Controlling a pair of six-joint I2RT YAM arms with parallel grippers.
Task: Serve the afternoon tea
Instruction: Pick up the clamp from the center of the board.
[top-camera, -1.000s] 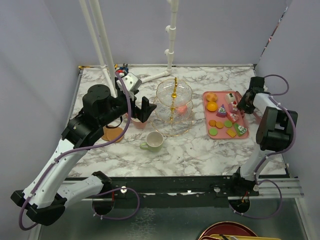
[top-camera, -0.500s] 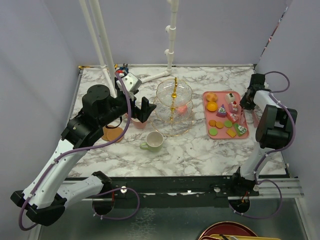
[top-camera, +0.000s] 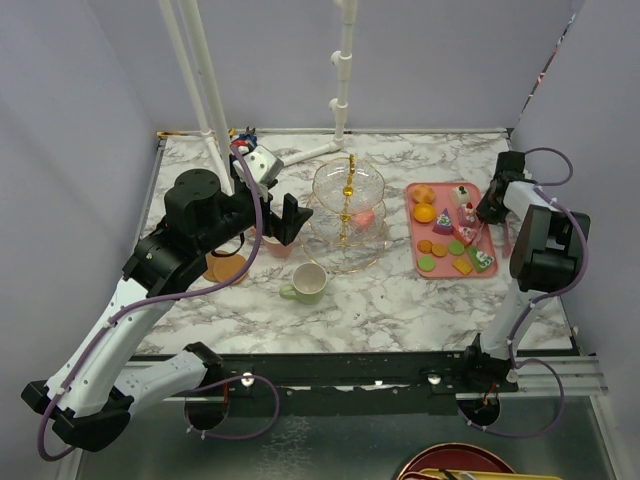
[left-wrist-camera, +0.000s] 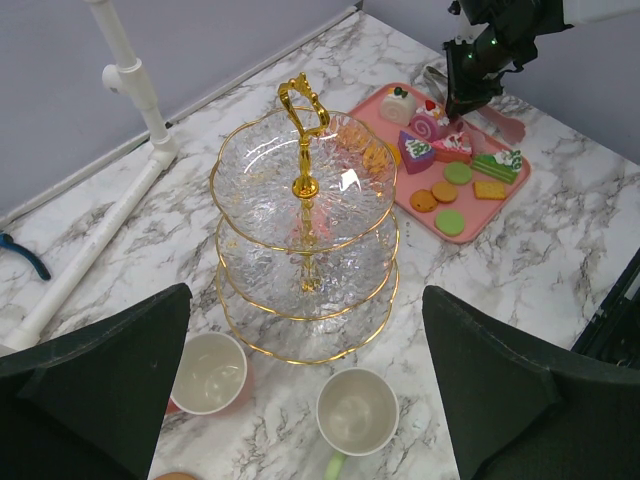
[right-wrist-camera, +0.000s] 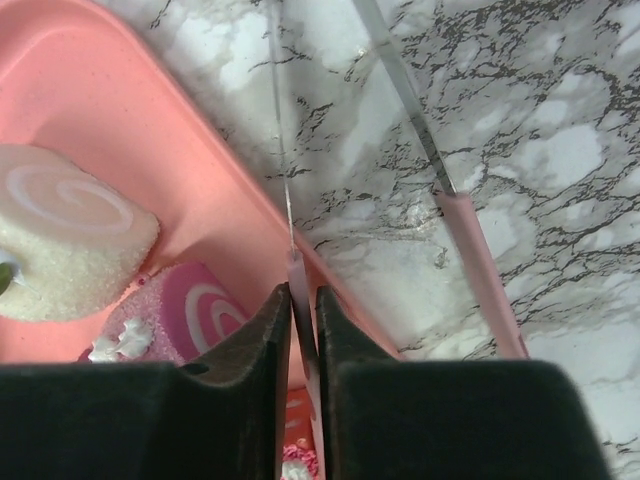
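Compared with one second ago, my right arm's elbow housing has shifted slightly toward the pink tray (top-camera: 411, 215). The wrist remains at the tray's right edge. My left arm, the glass stand (left-wrist-camera: 260, 180) and both mugs are unchanged.

Right gripper (right-wrist-camera: 303, 295): the fingers are pressed together on one thin arm of the tongs (right-wrist-camera: 470, 260), above the tray rim. The second tong arm extends over the marble table (top-camera: 400, 300) alongside.

Left gripper (left-wrist-camera: 305, 300): the fingers are spread wide and hold nothing. It is raised above the table on the left side of the stand.

The stand is upright at the table's centre, between my left gripper and the tray. The pink mug (left-wrist-camera: 208, 372) is upright just beside the stand's base on the left. The pale-green mug (left-wrist-camera: 357, 412) is upright on the near side of the stand. Two brown coasters lie left of the pink mug.

The macarons (top-camera: 432, 246) and cakes are on the tray. A white swirl roll (right-wrist-camera: 60, 240) and a pink swirl roll (right-wrist-camera: 190, 310) lie just beside my right fingers.
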